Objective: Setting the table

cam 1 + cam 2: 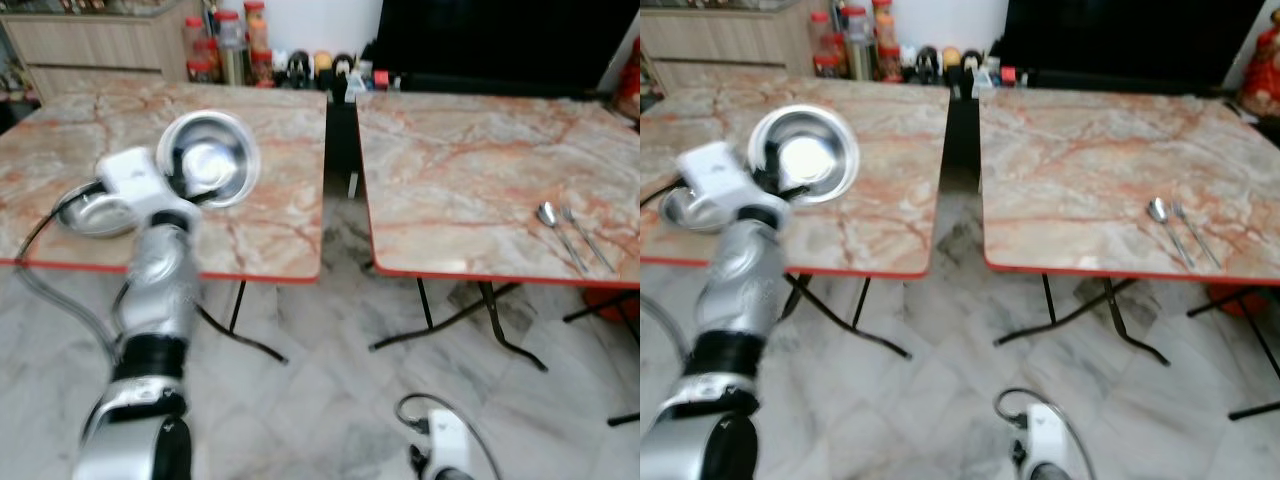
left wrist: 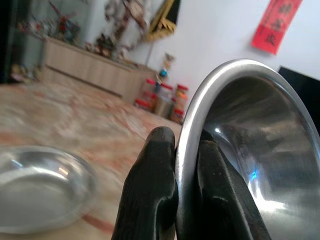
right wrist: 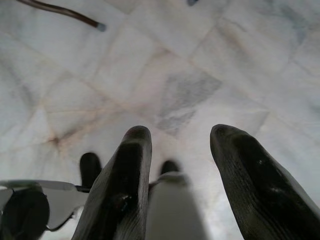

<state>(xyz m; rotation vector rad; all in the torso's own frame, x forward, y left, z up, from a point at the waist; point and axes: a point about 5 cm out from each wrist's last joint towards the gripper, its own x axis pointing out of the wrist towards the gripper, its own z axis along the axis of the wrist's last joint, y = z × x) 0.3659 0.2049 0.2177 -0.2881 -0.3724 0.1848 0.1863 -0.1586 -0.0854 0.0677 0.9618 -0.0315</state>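
Observation:
My left gripper (image 1: 178, 165) is shut on the rim of a steel bowl (image 1: 212, 158), holding it tilted above the left marble table (image 1: 270, 230). In the left wrist view the two black fingers (image 2: 150, 190) pinch the bowl's rim (image 2: 200, 115). A second steel bowl (image 1: 90, 212) rests on the same table, just left of the raised arm. A spoon (image 1: 556, 228) and a fork (image 1: 588, 238) lie side by side near the front right corner of the right table (image 1: 450, 170). My right gripper (image 3: 177, 150) hangs low over the floor, open and empty.
A dark gap with a floor strip (image 1: 340, 150) separates the two folding tables. Jars and bottles (image 1: 240, 50) stand behind the left table, a wooden cabinet (image 1: 90, 45) at far left, a dark screen (image 1: 500, 40) behind the right table. Marble floor tiles (image 1: 330, 400) lie in front.

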